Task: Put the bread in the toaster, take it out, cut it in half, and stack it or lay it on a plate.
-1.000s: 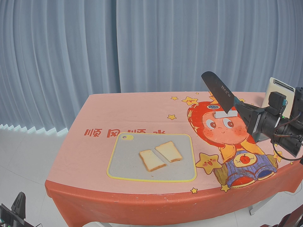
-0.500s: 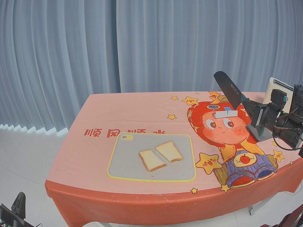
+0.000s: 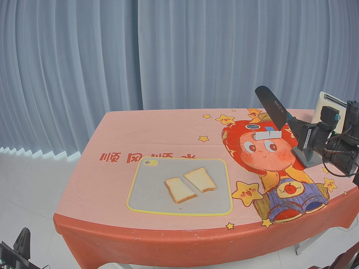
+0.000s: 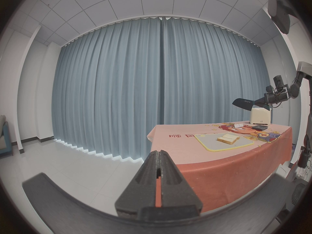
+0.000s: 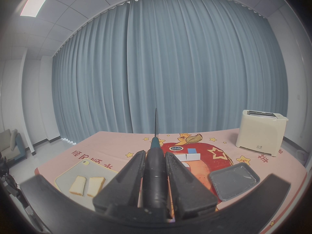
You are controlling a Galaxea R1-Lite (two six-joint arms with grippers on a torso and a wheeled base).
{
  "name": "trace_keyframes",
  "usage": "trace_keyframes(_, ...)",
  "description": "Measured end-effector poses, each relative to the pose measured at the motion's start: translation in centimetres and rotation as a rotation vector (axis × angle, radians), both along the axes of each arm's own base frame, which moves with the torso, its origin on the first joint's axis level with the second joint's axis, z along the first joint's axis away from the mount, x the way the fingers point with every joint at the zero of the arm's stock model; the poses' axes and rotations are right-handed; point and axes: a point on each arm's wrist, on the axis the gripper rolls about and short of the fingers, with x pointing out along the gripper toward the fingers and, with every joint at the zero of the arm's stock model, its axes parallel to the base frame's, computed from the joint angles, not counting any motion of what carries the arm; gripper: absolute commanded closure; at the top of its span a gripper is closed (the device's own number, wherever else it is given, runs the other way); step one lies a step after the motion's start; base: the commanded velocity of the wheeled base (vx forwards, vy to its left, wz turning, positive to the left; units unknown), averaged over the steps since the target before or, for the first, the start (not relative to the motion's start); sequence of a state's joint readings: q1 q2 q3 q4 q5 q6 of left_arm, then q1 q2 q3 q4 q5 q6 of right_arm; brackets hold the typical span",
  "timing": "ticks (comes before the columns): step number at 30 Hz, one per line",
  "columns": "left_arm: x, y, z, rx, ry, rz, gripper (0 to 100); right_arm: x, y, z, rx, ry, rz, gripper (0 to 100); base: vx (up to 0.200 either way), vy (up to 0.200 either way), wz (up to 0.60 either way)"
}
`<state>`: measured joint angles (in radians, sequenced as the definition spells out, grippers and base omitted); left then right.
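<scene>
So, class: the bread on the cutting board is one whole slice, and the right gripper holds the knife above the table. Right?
No: the head view shows the bread cut into two halves on the cutting board. The right gripper does hold the knife above the table.

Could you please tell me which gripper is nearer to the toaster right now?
Right. The right gripper, holding the knife, is beside the toaster; the left gripper is low, off the table's opposite end.

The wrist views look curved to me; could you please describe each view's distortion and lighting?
Left wrist view: fisheye bows the curtain and ceiling, with dark corners. Right wrist view: same bowing, one ceiling light glowing. Head view: milder curving, even light on the cutting board.
</scene>
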<state>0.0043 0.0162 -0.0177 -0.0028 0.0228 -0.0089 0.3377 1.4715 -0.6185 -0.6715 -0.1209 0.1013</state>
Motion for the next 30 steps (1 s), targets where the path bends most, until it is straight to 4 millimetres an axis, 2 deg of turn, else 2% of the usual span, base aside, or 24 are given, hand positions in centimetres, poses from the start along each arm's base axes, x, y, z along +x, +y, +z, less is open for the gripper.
trace_keyframes(30,0.0,0.0,0.0,0.000,0.000,0.000,100,1.5,-0.3,-1.6,-0.020,0.060,-0.031,100,0.000,0.000,0.00)
